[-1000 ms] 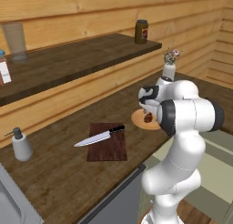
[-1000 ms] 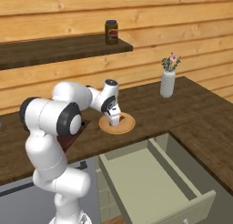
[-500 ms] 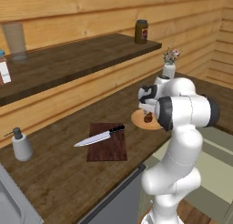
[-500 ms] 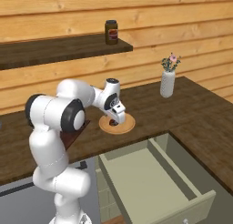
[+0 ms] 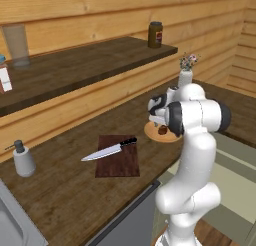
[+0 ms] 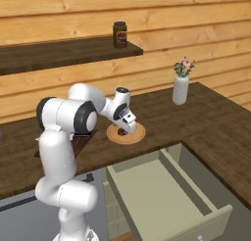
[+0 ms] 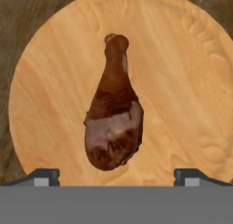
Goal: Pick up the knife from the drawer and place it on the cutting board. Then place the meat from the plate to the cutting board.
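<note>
The knife (image 5: 110, 150), silver blade and black handle, lies slantwise across the dark reddish cutting board (image 5: 120, 163) on the counter. Right of the board sits the round tan plate (image 5: 170, 136) (image 6: 138, 135) (image 7: 182, 77). On it lies the meat (image 7: 113, 123) (image 5: 162, 130), a brown drumstick with its thick end towards my fingers. My gripper (image 7: 117, 177) (image 6: 126, 131) hangs low over the plate, open, one fingertip on either side of the meat's thick end and nothing held. The pale grey-green drawer (image 6: 196, 218) stands pulled out below the counter edge, its light interior bare.
A white vase with flowers (image 6: 180, 89) stands on the counter right of the plate. On the wall shelf is a dark jar (image 6: 119, 34). A soap dispenser (image 5: 23, 159) stands at the counter's left. My own arm hides part of the board in the right base view.
The hand has come down closer over the plate and the meat. Its jaws have stayed open, and the knife and board have not moved.
</note>
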